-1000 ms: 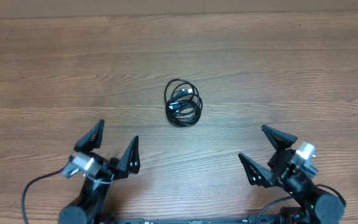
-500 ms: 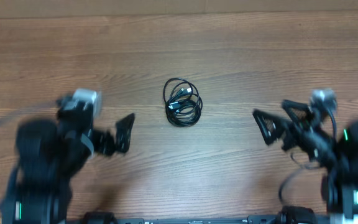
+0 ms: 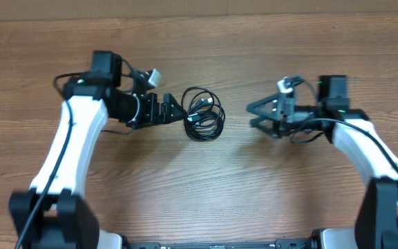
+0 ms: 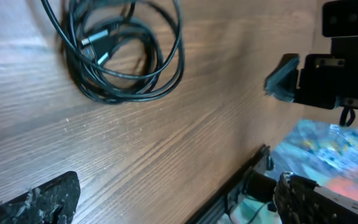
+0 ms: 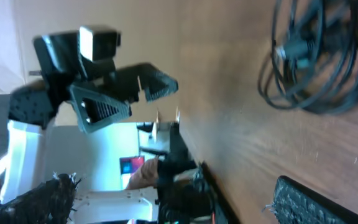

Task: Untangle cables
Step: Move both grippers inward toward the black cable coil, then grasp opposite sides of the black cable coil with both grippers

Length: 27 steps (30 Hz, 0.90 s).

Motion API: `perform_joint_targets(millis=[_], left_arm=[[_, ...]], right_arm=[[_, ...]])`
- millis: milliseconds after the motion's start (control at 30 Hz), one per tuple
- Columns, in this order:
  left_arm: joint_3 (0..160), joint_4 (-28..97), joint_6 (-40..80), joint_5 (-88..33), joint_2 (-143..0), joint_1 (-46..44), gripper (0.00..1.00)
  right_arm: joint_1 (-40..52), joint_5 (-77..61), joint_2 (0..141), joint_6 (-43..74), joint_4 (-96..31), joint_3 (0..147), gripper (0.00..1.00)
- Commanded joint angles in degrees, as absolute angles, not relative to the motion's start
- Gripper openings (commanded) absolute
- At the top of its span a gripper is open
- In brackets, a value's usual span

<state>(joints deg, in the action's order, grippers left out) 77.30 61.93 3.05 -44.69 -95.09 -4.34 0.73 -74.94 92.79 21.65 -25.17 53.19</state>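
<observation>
Midway between the table's [image 3: 206,200] left and right edges, the cables [image 3: 204,114] lie wound as one coil. The left gripper [image 3: 177,111] sits just beside it and the right gripper [image 3: 252,116] near on the opposite side. Both have their fingers spread wide and empty, probably so they can pull strands apart from either side.

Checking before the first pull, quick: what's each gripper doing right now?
Left gripper: open, holding nothing, near the cables.
Right gripper: open, holding nothing.
</observation>
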Motion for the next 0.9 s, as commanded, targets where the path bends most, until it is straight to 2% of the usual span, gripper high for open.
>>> perform_joint_targets(millis=[0,167,267,400,500,600,667,867], left_arm=[[78.54,62.11,3.88,-47.42,-100.84,-6.11,0.99],[78.54,61.14,3.88,-46.48,-106.76,-6.87,1.0],[78.54,60.84,3.88,-40.38,-110.39,-6.87,1.0],[78.54,60.82,3.88,-38.5,-113.16,-6.87,1.0],[78.54,60.8,3.88,-38.52,-114.48,-6.87,1.0],[78.54,60.84,3.88,-38.52,-114.96,-6.9,0.99],[78.54,60.84,3.86,-38.5,-114.98,-6.9,1.0],[78.54,60.49,5.23,-38.52,-114.98,-6.9,1.0]], right_arm=[[4.21,-65.43,94.65,27.68,-25.17,54.11,1.0],[8.38,-46.76,94.65,38.17,-25.04,54.11,1.0],[11.99,-34.5,94.65,43.16,-23.92,54.08,1.0],[16.8,-31.46,94.65,43.99,-17.65,54.08,0.99],[19.86,-26.39,94.65,44.99,-14.13,54.08,0.9],[22.04,-17.78,94.65,52.21,-13.93,54.08,0.89],[22.9,-14.52,94.65,52.95,-13.96,54.08,0.87],[23.73,-13.04,96.07,56.34,-13.13,54.06,0.83]])
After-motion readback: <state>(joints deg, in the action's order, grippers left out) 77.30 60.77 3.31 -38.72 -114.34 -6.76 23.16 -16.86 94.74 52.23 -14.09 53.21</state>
